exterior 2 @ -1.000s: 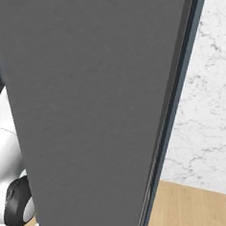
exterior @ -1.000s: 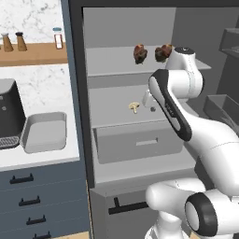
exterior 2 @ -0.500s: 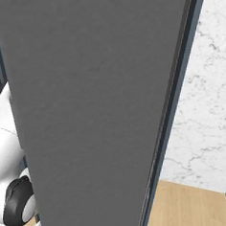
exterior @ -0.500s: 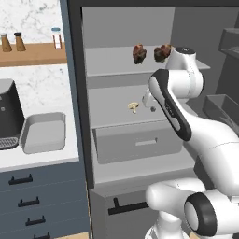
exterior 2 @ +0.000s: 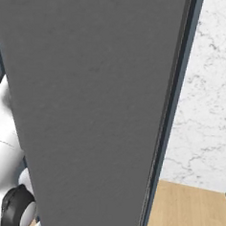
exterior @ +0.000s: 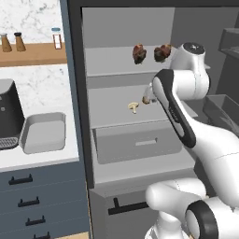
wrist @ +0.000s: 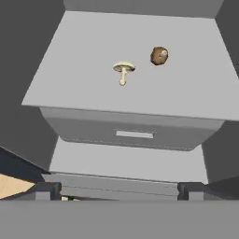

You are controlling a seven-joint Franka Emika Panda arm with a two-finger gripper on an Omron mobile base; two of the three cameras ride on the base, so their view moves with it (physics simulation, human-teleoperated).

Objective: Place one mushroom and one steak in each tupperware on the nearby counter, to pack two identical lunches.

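From the left base view, the white arm reaches into an open grey fridge, where two brown steaks sit on the upper shelf and a pale mushroom with a darker one just beside it lie on the middle shelf; the grey tupperware waits on the white table beside a coffee machine. The right base view faces a grey fridge door. In the hand view the jaws stand wide apart with nothing between them, well short of the pale mushroom, so the picking step seems to be starting: the next move calls for reaching forward and closing on it.
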